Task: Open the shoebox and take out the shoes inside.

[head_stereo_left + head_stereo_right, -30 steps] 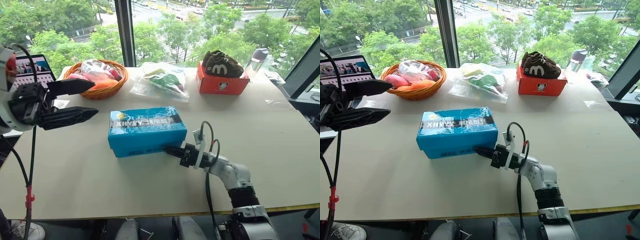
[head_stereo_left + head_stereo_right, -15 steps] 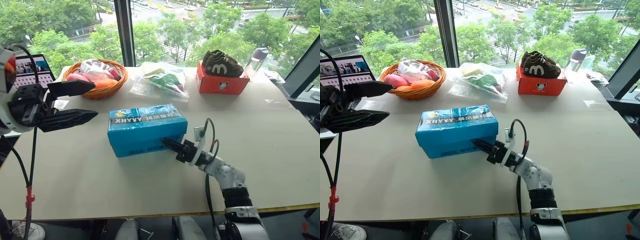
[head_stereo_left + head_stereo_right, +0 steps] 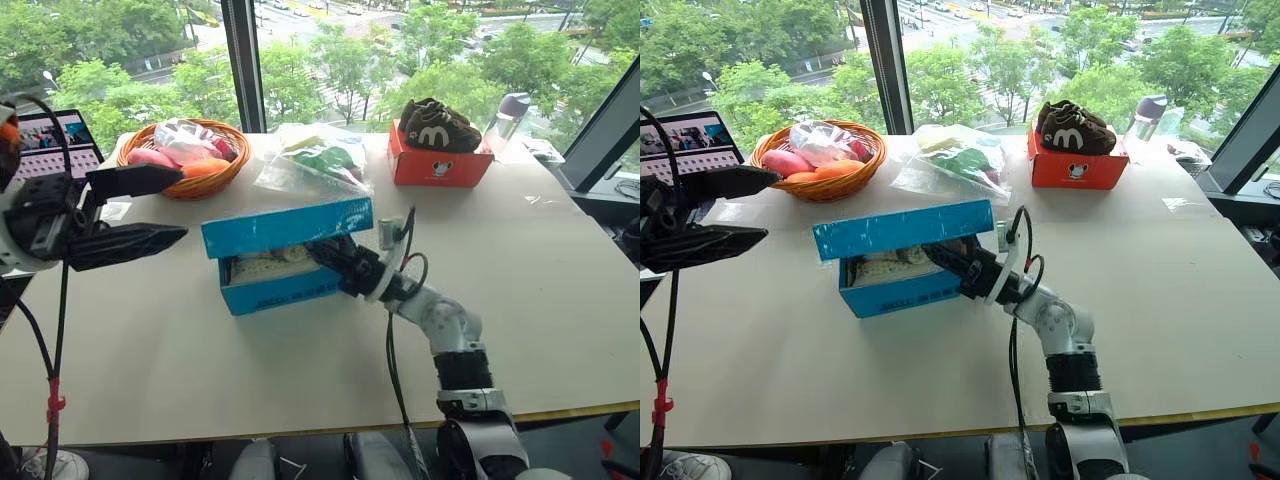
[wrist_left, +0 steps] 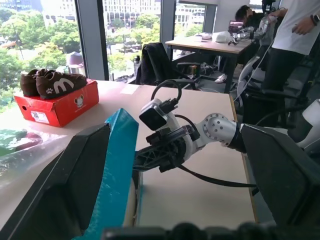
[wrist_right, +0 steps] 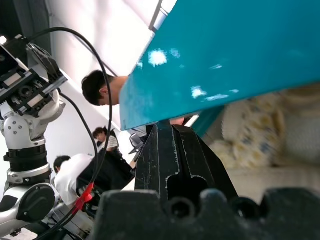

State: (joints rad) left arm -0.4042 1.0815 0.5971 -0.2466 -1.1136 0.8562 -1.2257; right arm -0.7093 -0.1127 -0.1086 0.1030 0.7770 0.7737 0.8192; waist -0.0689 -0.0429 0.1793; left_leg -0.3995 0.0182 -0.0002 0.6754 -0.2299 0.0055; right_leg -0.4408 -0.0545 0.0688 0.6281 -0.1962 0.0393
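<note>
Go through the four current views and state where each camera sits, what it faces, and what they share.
Left eye view: head camera, down at the table; left gripper open.
Right eye view: same, offset; right gripper under the shoebox lid.
Left wrist view: along its fingers at the right gripper.
Right wrist view: under the lid at the shoes, fingers shut.
Shared: all four show the blue shoebox.

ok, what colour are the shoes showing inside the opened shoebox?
Cream-white shoes, seen under the raised lid of the blue shoebox; clearest in the right eye view.
</note>
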